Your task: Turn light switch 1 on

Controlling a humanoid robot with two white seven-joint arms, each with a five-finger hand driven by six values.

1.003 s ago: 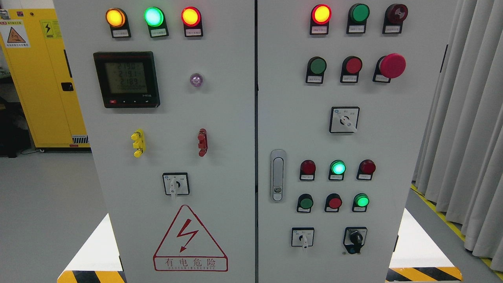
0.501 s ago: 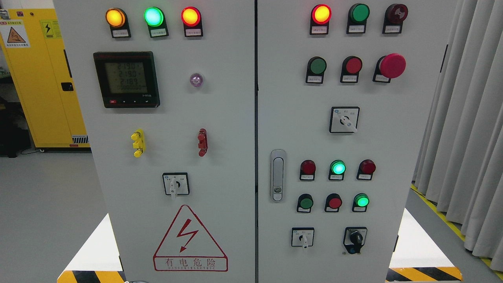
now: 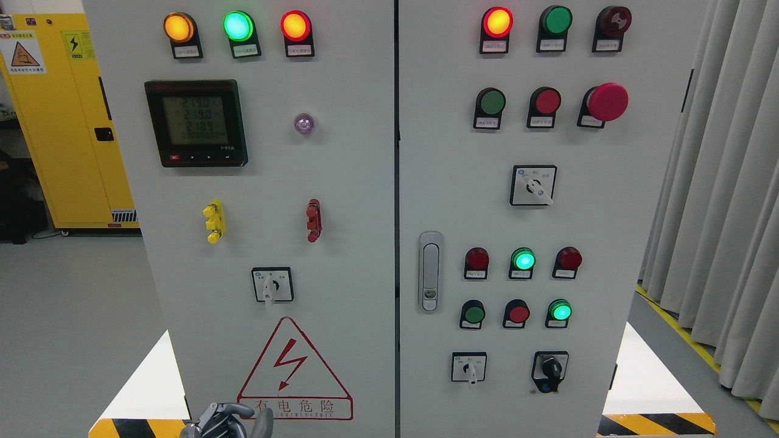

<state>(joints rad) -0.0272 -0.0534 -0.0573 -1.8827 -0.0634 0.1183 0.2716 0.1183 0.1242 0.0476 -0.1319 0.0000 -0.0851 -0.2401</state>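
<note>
A grey electrical cabinet [image 3: 365, 182] with two doors fills the head view. Its left door carries a white rotary selector switch [image 3: 272, 286] with the lever pointing down, above a red lightning warning triangle [image 3: 294, 371]. Three more selector switches sit on the right door: one in the middle [image 3: 533, 185], a white one low down [image 3: 468, 367] and a black one [image 3: 549, 371]. I cannot read which label is switch 1. My left hand [image 3: 234, 421] pokes up at the bottom edge, below the left-door switch, its fingers loosely bent and holding nothing. The right hand is out of view.
Lit amber, green and red lamps [image 3: 237, 26] line the top. A digital meter [image 3: 196, 123], a red mushroom button [image 3: 607, 101] and a door latch [image 3: 430, 271] are on the panel. A yellow cabinet [image 3: 61, 121] stands at the left, grey curtains [image 3: 718, 182] at the right.
My left hand has risen into view at the bottom edge, left of the middle; one second ago no hand showed. The panel's switches and lamps are unchanged.
</note>
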